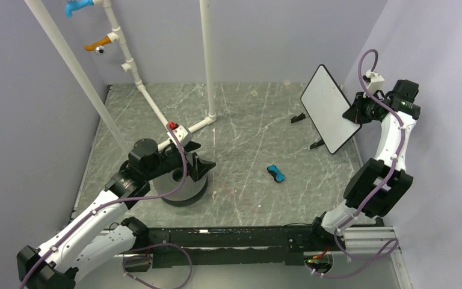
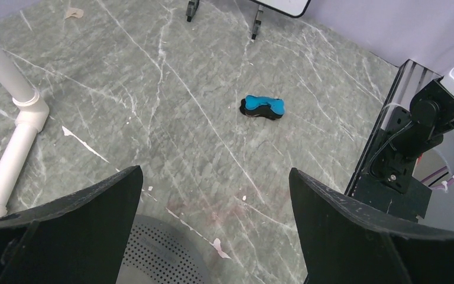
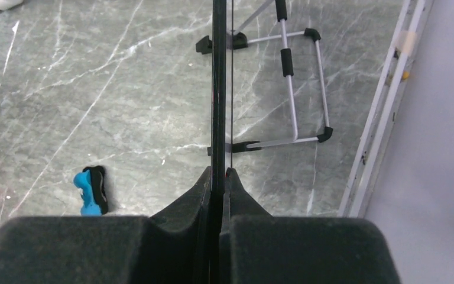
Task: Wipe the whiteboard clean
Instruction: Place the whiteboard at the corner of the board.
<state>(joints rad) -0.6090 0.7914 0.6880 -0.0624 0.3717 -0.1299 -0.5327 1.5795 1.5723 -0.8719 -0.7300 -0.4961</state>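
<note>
Whiteboard being held
The whiteboard [image 1: 329,108] is being clamped edgewise in the right gripper [image 3: 219,174]; the left gripper [image 2: 214,173] is being held wide open over the grey drum with a black base [image 1: 186,195].

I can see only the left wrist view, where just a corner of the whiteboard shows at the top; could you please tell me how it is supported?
Observer: The right gripper is shut on the whiteboard at its edge and holds it tilted above the table.
Operator: Thank you. Is any writing on it?
Observer: The face shown in the top view looks blank; its other face is hidden.
Operator: And its stand?
Observer: The wire stand sits on the table below the board, with nothing on it.
</note>
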